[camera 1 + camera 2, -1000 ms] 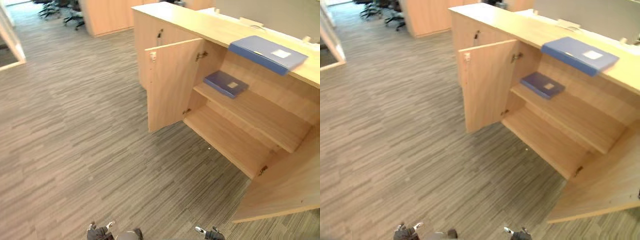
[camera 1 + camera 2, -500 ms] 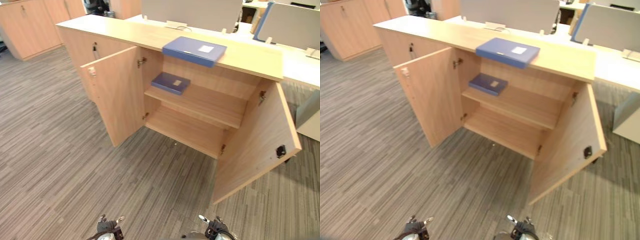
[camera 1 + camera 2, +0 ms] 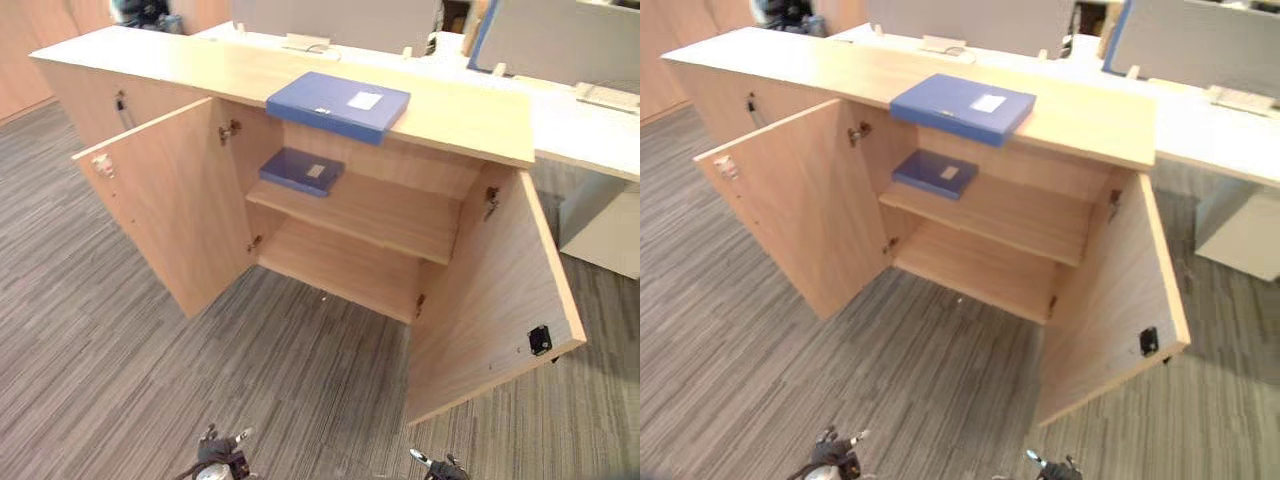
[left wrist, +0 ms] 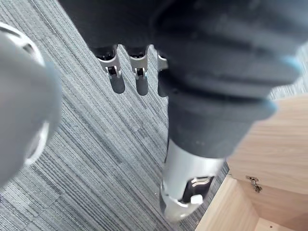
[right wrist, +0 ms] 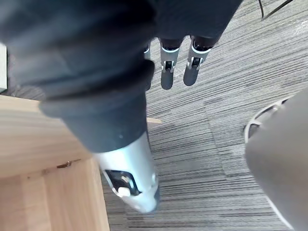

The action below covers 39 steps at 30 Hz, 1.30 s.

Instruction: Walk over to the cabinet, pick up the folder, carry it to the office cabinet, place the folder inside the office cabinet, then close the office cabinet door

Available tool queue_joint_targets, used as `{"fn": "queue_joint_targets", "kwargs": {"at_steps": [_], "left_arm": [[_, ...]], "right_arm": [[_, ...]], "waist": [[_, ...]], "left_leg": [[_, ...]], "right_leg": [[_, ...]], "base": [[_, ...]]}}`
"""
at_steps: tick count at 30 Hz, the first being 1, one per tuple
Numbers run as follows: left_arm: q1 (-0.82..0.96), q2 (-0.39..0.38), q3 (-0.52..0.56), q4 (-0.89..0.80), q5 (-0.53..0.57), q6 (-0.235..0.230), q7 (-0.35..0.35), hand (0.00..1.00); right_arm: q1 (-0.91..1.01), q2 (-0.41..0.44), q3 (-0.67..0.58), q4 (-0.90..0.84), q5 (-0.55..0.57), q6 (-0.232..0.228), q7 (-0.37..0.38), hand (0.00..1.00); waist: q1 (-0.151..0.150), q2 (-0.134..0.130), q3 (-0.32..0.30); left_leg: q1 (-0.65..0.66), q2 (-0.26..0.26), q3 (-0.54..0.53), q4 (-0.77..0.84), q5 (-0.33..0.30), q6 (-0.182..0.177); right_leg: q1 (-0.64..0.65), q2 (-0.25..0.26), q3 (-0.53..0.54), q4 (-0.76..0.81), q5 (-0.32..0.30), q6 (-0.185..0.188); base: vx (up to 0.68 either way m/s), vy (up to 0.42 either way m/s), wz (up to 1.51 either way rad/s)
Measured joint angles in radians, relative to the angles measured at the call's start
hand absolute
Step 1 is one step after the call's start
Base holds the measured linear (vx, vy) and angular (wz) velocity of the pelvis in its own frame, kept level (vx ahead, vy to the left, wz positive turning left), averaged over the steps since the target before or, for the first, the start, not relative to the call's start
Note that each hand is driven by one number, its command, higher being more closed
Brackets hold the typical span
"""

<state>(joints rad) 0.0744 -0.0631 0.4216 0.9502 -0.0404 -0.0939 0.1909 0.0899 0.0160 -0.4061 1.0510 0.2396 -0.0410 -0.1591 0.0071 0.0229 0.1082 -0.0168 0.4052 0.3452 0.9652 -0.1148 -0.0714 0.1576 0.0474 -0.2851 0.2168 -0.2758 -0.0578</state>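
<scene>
1. The office cabinet (image 3: 420, 175) has its left door (image 3: 170, 225) swung wide open over the grey striped carpet floor (image 3: 90, 380).
2. The left robot hand (image 3: 222, 455) hangs low at the near edge above the carpet, well apart from the cabinet. In its wrist view its fingers (image 4: 117, 79) hang straight and relaxed, holding nothing.
3. A dark blue folder (image 3: 301, 170) lies flat at the left end of the upper shelf (image 3: 400, 215), near the left door's hinges.
4. A larger blue folder with a white label (image 3: 338, 104) lies flat on the cabinet's tabletop (image 3: 460, 110), at its front edge, above the one on the shelf. Neither hand touches it.
5. The right robot hand (image 3: 437, 466) shows at the near edge above the carpet. In its wrist view its fingers (image 5: 166, 77) point straight down, loose, and grasp nothing.
6. The right door (image 3: 495, 300) also stands wide open, with a small dark latch (image 3: 540, 340) on its inner face.
</scene>
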Motion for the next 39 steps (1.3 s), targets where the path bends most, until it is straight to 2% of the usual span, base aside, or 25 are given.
{"fn": "queue_joint_targets", "kwargs": {"at_steps": [1, 3, 6, 7, 8, 9, 10, 13, 14, 16, 17, 18, 20, 23, 27, 28, 29, 30, 31, 33, 35, 36, 37, 38, 39], "left_arm": [[0.001, 0.004, -0.002, -0.003, -0.007, 0.000, 0.001, 0.00], [0.003, 0.013, -0.014, -0.020, -0.033, -0.002, 0.002, 0.00], [0.017, 0.024, -0.052, -0.042, -0.049, -0.012, 0.012, 0.00], [0.022, 0.029, -0.073, -0.043, -0.052, -0.014, 0.015, 0.00], [0.035, 0.019, -0.095, -0.054, -0.068, -0.025, 0.020, 0.00], [0.042, 0.019, -0.100, -0.054, -0.082, -0.030, 0.020, 0.00], [0.028, 0.042, -0.106, -0.054, -0.087, -0.032, 0.020, 0.00], [0.002, 0.056, -0.141, -0.049, -0.087, -0.034, 0.020, 0.00], [0.002, 0.063, -0.145, -0.035, -0.089, -0.032, 0.021, 0.00], [0.007, 0.055, -0.140, -0.025, -0.112, -0.033, 0.023, 0.00], [0.014, 0.045, -0.139, -0.010, -0.114, -0.033, 0.025, 0.00], [0.007, 0.038, -0.139, 0.005, -0.116, -0.032, 0.026, 0.00], [0.003, 0.051, -0.150, 0.030, -0.131, -0.033, 0.027, 0.00], [0.009, 0.060, -0.170, 0.065, -0.139, -0.034, 0.034, 0.00], [0.030, 0.059, -0.175, 0.077, -0.147, -0.033, 0.042, 0.00], [0.032, 0.057, -0.172, 0.082, -0.142, -0.032, 0.041, 0.00], [0.039, 0.057, -0.164, 0.083, -0.127, -0.031, 0.039, 0.00], [0.040, 0.056, -0.158, 0.084, -0.120, -0.029, 0.036, 0.00], [0.043, 0.054, -0.148, 0.076, -0.102, -0.029, 0.033, 0.00], [0.042, 0.055, -0.147, 0.070, -0.076, -0.029, 0.022, 0.00], [0.036, 0.057, -0.147, 0.069, -0.058, -0.028, 0.006, 0.00], [0.036, 0.058, -0.144, 0.069, -0.058, -0.029, 0.000, 0.00], [0.036, 0.060, -0.142, 0.071, -0.057, -0.028, -0.004, 0.00], [0.031, 0.066, -0.137, 0.074, -0.055, -0.027, -0.015, 0.00], [0.026, 0.062, -0.127, 0.075, -0.050, -0.027, -0.020, 0.00]], "right_arm": [[0.001, 0.001, 0.000, 0.001, 0.000, 0.000, -0.001, 0.00], [-0.002, 0.001, -0.003, 0.006, -0.005, 0.002, -0.002, 0.00], [-0.021, -0.001, -0.002, 0.016, -0.025, 0.014, -0.010, 0.00], [-0.031, -0.001, 0.000, 0.016, -0.025, 0.014, -0.010, 0.00], [-0.041, -0.008, 0.012, 0.008, -0.025, 0.012, -0.011, 0.00], [-0.046, -0.014, 0.017, 0.006, -0.025, 0.010, -0.010, 0.00], [-0.051, 0.007, 0.037, 0.007, -0.025, 0.011, -0.011, 0.00], [-0.082, 0.027, 0.087, 0.010, -0.025, 0.009, -0.011, 0.00], [-0.090, 0.028, 0.107, 0.012, -0.025, 0.008, -0.012, 0.00], [-0.098, 0.028, 0.127, 0.015, -0.027, 0.007, -0.011, 0.00], [-0.101, 0.028, 0.130, 0.022, -0.028, 0.007, -0.010, 0.00], [-0.105, 0.022, 0.127, 0.035, -0.030, 0.009, -0.010, 0.00], [-0.105, 0.013, 0.120, 0.051, -0.030, 0.011, -0.010, 0.00], [-0.080, -0.023, 0.109, 0.081, -0.063, 0.022, -0.003, 0.00], [-0.048, -0.059, 0.072, 0.083, -0.068, 0.035, 0.004, 0.00], [-0.036, -0.067, 0.073, 0.080, -0.069, 0.034, 0.002, 0.00], [-0.031, -0.073, 0.077, 0.042, -0.069, 0.027, 0.004, 0.00], [-0.034, -0.072, 0.077, 0.030, -0.068, 0.026, 0.003, 0.00], [-0.036, -0.065, 0.084, 0.015, -0.068, 0.021, 0.003, 0.00], [-0.036, -0.042, 0.104, 0.003, -0.067, 0.012, 0.001, 0.00], [-0.046, -0.033, 0.132, 0.003, -0.064, 0.002, 0.002, 0.00], [-0.048, -0.030, 0.133, 0.004, -0.064, 0.000, 0.002, 0.00], [-0.048, -0.027, 0.132, 0.005, -0.063, 0.000, 0.002, 0.00], [-0.034, -0.020, 0.123, 0.010, -0.063, 0.000, 0.002, 0.00], [-0.024, -0.021, 0.120, 0.016, -0.063, 0.001, 0.002, 0.00]], "waist": [[0.001, -0.001, 0.000], [0.018, -0.009, 0.010], [0.044, -0.019, 0.018], [0.048, -0.019, 0.023], [0.052, 0.003, 0.027], [0.060, 0.014, 0.026], [0.062, -0.021, 0.032], [0.067, -0.037, 0.045], [0.069, -0.045, 0.048], [0.073, -0.032, 0.047], [0.080, -0.004, 0.029], [0.073, 0.006, 0.024], [0.066, -0.008, 0.022], [0.065, -0.024, -0.017], [0.059, -0.019, -0.052], [0.049, -0.019, -0.052], [0.034, -0.017, -0.053], [0.031, -0.013, -0.056], [0.032, -0.022, -0.049], [0.027, -0.028, -0.042], [0.017, -0.027, -0.026], [0.012, -0.028, -0.021], [0.011, -0.032, -0.018], [0.007, -0.056, -0.009], [0.012, -0.054, -0.011]], "left_leg": [[-0.026, 0.003, -0.011, 0.052, -0.024, 0.002], [-0.108, -0.041, -0.021, 0.109, -0.125, 0.018], [-0.225, -0.129, -0.027, 0.014, -0.194, 0.047], [-0.257, -0.161, -0.052, -0.115, -0.188, 0.045], [-0.256, -0.191, -0.132, -0.385, -0.094, 0.046], [-0.255, -0.198, -0.162, -0.429, 0.008, 0.017], [-0.240, -0.226, -0.140, -0.438, -0.002, 0.026], [-0.242, -0.273, -0.204, -0.429, 0.004, 0.032], [-0.243, -0.300, -0.223, -0.385, -0.001, 0.031], [-0.279, -0.307, -0.244, -0.326, -0.026, 0.026], [-0.268, -0.309, -0.285, -0.373, -0.058, 0.023], [-0.242, -0.326, -0.295, -0.412, -0.093, 0.027], [-0.209, -0.374, -0.264, -0.481, -0.075, 0.054], [-0.138, -0.463, -0.209, -0.614, -0.041, 0.097], [-0.012, -0.568, -0.154, -0.783, -0.002, 0.149], [0.029, -0.589, -0.151, -0.812, 0.002, 0.155], [0.059, -0.597, -0.146, -0.833, 0.004, 0.159], [0.076, -0.598, -0.136, -0.845, 0.004, 0.159], [0.116, -0.597, -0.131, -0.878, 0.006, 0.161], [0.162, -0.591, -0.129, -0.911, 0.006, 0.163], [0.196, -0.556, -0.132, -0.933, 0.005, 0.160], [0.198, -0.541, -0.135, -0.933, 0.000, 0.153], [0.203, -0.534, -0.139, -0.933, -0.001, 0.151], [0.224, -0.534, -0.160, -0.934, -0.007, 0.140], [0.224, -0.530, -0.160, -0.931, -0.009, 0.136]], "right_leg": [[0.014, -0.001, 0.018, -0.011, 0.000, 0.000], [0.058, -0.042, 0.070, -0.044, 0.004, 0.007], [0.096, -0.139, 0.128, -0.055, 0.008, 0.014], [0.114, -0.178, 0.132, -0.045, 0.008, 0.016], [0.128, -0.194, 0.133, -0.027, 0.001, 0.071], [0.137, -0.199, 0.144, -0.024, -0.012, 0.104], [0.139, -0.228, 0.140, -0.025, -0.022, 0.120], [0.089, -0.168, 0.162, -0.061, 0.003, 0.099], [0.100, -0.190, 0.150, -0.073, 0.015, 0.105], [0.112, -0.206, 0.187, -0.095, 0.047, 0.136], [0.104, -0.202, 0.194, -0.108, 0.053, 0.146], [0.104, -0.215, 0.197, -0.132, 0.061, 0.161], [0.086, -0.273, 0.208, -0.131, 0.093, 0.215], [0.047, -0.370, 0.218, -0.082, 0.115, 0.249], [-0.089, -0.473, 0.309, 0.177, 0.119, 0.245], [-0.160, -0.496, 0.320, 0.327, 0.144, 0.203], [-0.225, -0.516, 0.320, 0.463, 0.182, 0.120], [-0.253, -0.517, 0.315, 0.520, 0.193, 0.103], [-0.294, -0.506, 0.304, 0.587, 0.183, 0.112], [-0.331, -0.463, 0.267, 0.631, 0.104, 0.145], [-0.365, -0.329, 0.224, 0.601, 0.015, 0.158], [-0.360, -0.266, 0.216, 0.542, 0.003, 0.157], [-0.348, -0.231, 0.208, 0.486, 0.010, 0.139], [-0.306, -0.226, 0.137, 0.374, 0.003, 0.074], [-0.285, -0.216, 0.135, 0.334, -0.003, 0.076]], "base": [[0.27, 0.113, -0.72], [0.26, 0.149, -0.64], [0.22, 0.259, -0.71], [0.30, 0.414, -0.62], [0.33, 0.432, -0.63], [0.29, 0.370, -0.42], [0.28, 0.270, -0.04], [0.20, 0.166, 0.05], [0.15, 0.074, -0.09], [0.16, 0.157, -0.37], [0.25, 0.273, -0.49], [0.24, 0.261, -0.37], [0.12, 0.190, -0.20], [0.16, 0.265, -0.30], [0.17, 0.271, -0.44], [0.17, 0.228, -0.20], [0.16, 0.212, -0.16], [0.15, 0.197, -0.18], [0.14, 0.184, -0.23], [0.13, 0.121, -0.19], [0.10, -0.051, -0.02], [0.05, -0.103, 0.10], [0.11, -0.146, 0.24], [0.15, -0.148, 0.18], [0.20, -0.181, 0.11]]}}
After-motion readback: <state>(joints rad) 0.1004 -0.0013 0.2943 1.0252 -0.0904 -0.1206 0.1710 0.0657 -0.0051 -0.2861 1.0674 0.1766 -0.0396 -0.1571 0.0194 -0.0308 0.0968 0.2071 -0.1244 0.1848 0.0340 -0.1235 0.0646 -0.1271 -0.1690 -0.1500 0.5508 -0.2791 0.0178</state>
